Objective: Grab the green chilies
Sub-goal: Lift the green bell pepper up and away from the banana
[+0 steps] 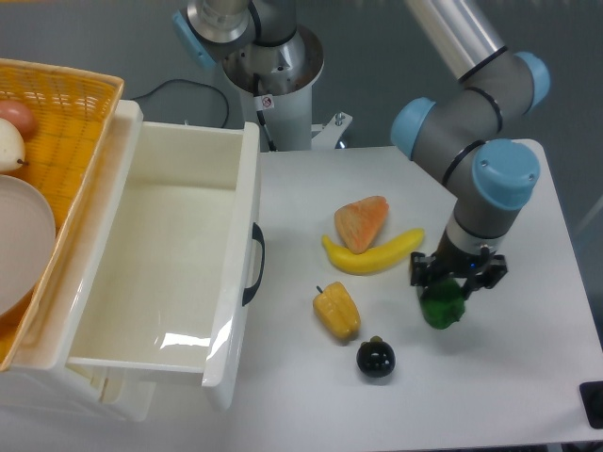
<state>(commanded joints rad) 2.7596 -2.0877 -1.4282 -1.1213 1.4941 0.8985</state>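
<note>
The green chilies (443, 309), a small glossy dark-green pepper-shaped toy, are just below my gripper (456, 281), which is shut on them from above. They sit right of the yellow pepper (337, 311) and up-right of the round black fruit (376, 357). Whether the toy touches the white table (528, 377) I cannot tell.
A yellow banana (372, 254) and an orange wedge-shaped fruit (362, 222) lie left of the gripper. A white open drawer (179, 254) with a black handle stands at the left, beside a yellow basket (57, 113). A dark object (594, 403) sits at the table's right edge.
</note>
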